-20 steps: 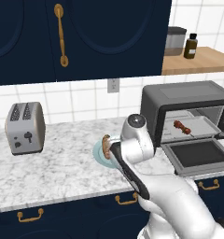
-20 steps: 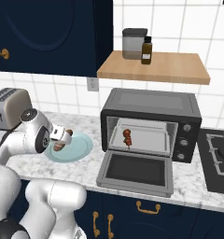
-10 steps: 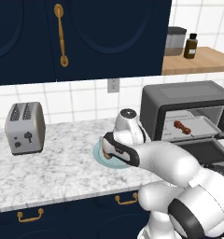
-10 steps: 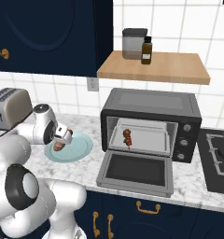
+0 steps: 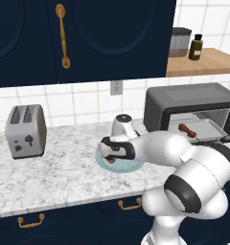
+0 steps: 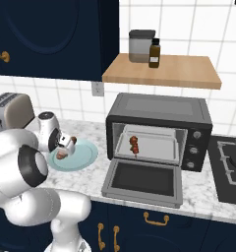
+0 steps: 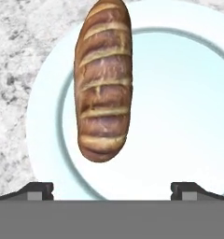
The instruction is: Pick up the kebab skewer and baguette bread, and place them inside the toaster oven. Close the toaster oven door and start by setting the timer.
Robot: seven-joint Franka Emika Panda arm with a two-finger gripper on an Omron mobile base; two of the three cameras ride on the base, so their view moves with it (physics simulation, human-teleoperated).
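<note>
**Arm hovers over the plate, bread next**

Shifting from its pose of a second ago, the arm now folds low across the table, and the gripper (image 5: 112, 155) hangs just above the pale blue plate (image 5: 132, 165). Its jaws stand spread wide and hold nothing; in the hand view the two dark tips frame the plate with the loaf between and beyond them.

That shift suggests the second pick is about to begin. The baguette bread (image 7: 103, 81) lies on the plate (image 7: 179, 107), lengthwise away from the camera and toward one side of the dish, with the rest of the plate bare. The gripper looks roughly lined up across the loaf's narrow width, though it appears to sit off to one side of centre, so a small correction may be needed before it descends.

The toaster oven (image 6: 159, 130) stands on the table just beside the plate. The toaster oven door (image 6: 143, 181) lies folded down flat, and the kebab skewer (image 6: 134, 144) rests on the tray inside. So one item seems already delivered; the bread, the door and the timer remain.
</note>
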